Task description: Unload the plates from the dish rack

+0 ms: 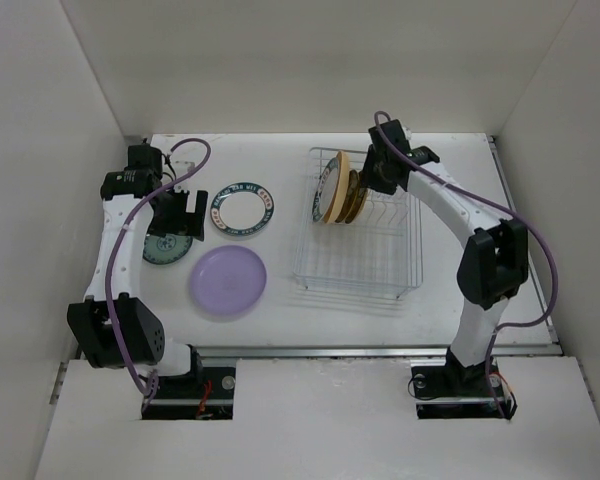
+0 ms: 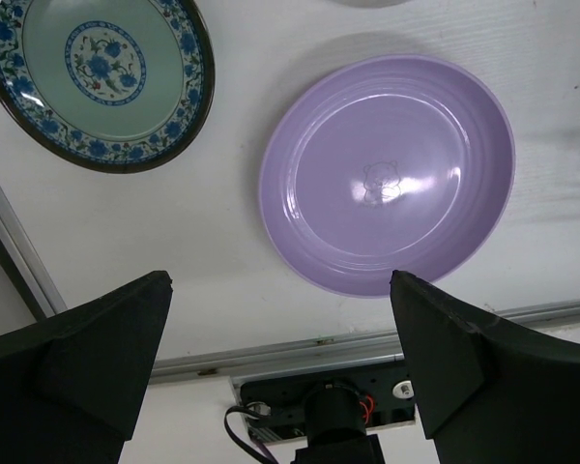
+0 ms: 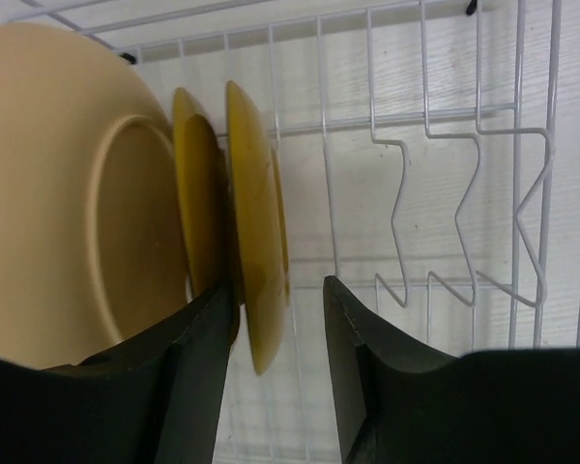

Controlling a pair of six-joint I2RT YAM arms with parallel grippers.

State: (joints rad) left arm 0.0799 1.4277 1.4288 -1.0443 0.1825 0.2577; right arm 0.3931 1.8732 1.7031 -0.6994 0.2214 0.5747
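The white table [image 1: 270, 160] carries everything. On its right half sits the dish rack [image 1: 360, 250], a silvery wire frame much larger than any plate. Four plates stand on edge in its far-left slots: a patterned-rim plate [image 1: 322, 188] outermost, then the pale yellow plate [image 1: 335, 197], then another mustard plate, then the mustard plate [image 1: 353, 195] on the side toward the rack's bare slots. Up close, the pale yellow plate [image 3: 68, 193] shows its underside, and a second, smaller mustard-coloured edge [image 3: 199, 193] stands between it and the mustard plate [image 3: 256, 222]. Three more plates lie flat on the table left of the rack: the lavender plate [image 1: 227, 281] nearest the arms, the blue-rimmed white plate [image 1: 242, 210] beyond it, and the teal patterned plate [image 1: 163, 247] at the far left. The right hand [image 3: 275, 300] reaches into the rack with its fingers [image 3: 358, 348] astride the mustard plate's upper rim; they are parted and not clenched, with a gap showing on one side. The left hand [image 2: 280, 282] hangs over the teal plate's edge, released wide and grasping nothing, with the lavender plate [image 2: 387, 174] below it.
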